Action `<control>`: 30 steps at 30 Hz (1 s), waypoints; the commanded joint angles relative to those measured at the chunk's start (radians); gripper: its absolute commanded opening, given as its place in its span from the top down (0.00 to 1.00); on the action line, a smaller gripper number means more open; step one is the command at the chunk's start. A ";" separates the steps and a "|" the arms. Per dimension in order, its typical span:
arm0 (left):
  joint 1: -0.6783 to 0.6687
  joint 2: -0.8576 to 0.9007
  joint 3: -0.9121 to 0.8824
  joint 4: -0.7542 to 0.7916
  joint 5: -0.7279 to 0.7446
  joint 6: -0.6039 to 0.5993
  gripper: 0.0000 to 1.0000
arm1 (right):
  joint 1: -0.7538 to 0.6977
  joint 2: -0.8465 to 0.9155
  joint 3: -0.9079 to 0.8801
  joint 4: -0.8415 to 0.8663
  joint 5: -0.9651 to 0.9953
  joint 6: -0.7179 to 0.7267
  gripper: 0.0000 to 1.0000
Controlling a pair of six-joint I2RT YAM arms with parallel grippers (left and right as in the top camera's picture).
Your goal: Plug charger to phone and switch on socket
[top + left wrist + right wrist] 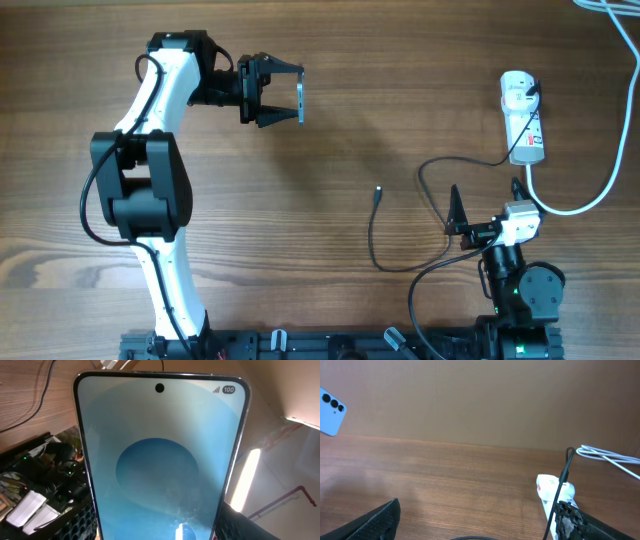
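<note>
Left gripper [290, 98] at 10 o'clock: partly open, clamped on the phone [301, 100], which stands on edge, off the worktop [330, 310]. Right gripper [480, 510] at 4 o'clock: spread wide, holding nothing. Charger [378, 192] tip lies loose just right of centre. Socket [522, 118] at 2 o'clock. Step in hand, likely: fetch the charger. Drop over the tip, pinch close behind the connector so it cannot swivel, lift without dragging slack

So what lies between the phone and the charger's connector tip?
Only bare table lies between the phone and the charger tip, as the overhead view shows.
</note>
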 commanded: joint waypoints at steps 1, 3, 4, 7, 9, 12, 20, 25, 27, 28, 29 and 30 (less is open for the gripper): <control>0.004 -0.046 -0.001 -0.005 0.056 0.013 0.30 | -0.004 -0.004 -0.001 0.003 0.010 -0.002 0.00; 0.004 -0.046 -0.001 -0.005 0.056 0.013 0.30 | -0.004 -0.004 -0.001 0.003 0.010 -0.003 0.00; 0.004 -0.046 -0.001 -0.005 0.056 0.013 0.31 | -0.004 -0.004 -0.001 0.003 0.010 -0.002 0.00; 0.004 -0.046 -0.001 -0.005 0.056 0.013 0.30 | -0.004 -0.004 -0.001 0.003 0.010 -0.002 0.00; 0.004 -0.046 -0.001 -0.005 0.056 0.013 0.30 | -0.004 -0.004 -0.001 0.003 0.010 -0.002 0.00; 0.004 -0.046 -0.001 -0.005 0.056 0.013 0.30 | -0.004 -0.004 -0.001 0.003 0.010 -0.003 0.00; 0.004 -0.046 -0.001 -0.005 0.056 0.013 0.30 | -0.004 -0.004 -0.001 0.003 0.010 -0.002 0.00; 0.004 -0.046 -0.001 -0.005 0.056 0.013 0.30 | -0.004 -0.004 -0.001 0.010 -0.045 0.029 0.00; 0.004 -0.046 -0.001 -0.005 0.056 0.013 0.30 | -0.004 -0.004 -0.001 0.022 -0.196 0.272 0.00; 0.004 -0.046 -0.001 -0.005 0.056 0.013 0.30 | -0.004 -0.004 -0.001 0.027 -0.242 0.449 0.00; 0.004 -0.046 -0.001 -0.005 0.056 0.013 0.30 | -0.004 -0.004 -0.001 0.027 -0.243 0.637 0.00; 0.004 -0.046 -0.001 -0.005 0.056 0.013 0.30 | -0.004 -0.004 -0.001 0.027 -0.243 0.859 0.00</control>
